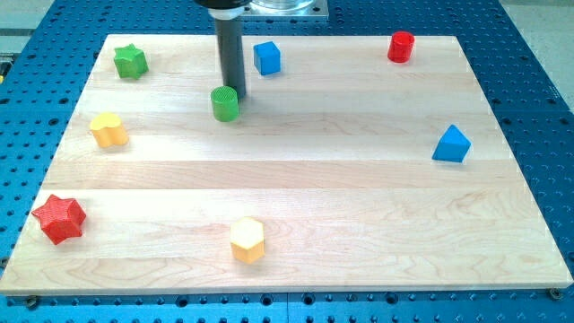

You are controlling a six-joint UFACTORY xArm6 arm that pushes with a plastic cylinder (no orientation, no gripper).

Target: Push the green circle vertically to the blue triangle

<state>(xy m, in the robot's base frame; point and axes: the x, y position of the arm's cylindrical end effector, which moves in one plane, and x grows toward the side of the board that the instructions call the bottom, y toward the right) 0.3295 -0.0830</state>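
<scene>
The green circle (225,103) stands on the wooden board in the upper left part of the view. My tip (232,91) is right behind it, touching or nearly touching its top-right edge. The blue triangle (451,144) sits far off at the view's right, a little lower than the green circle.
A blue cube (266,57) lies just right of the rod. A green star (130,61) is at top left, a red cylinder (401,47) at top right, a yellow block (108,130) at left, a red star (59,218) at bottom left, a yellow hexagon (247,240) at bottom centre. The board's edge (287,289) borders a blue perforated table.
</scene>
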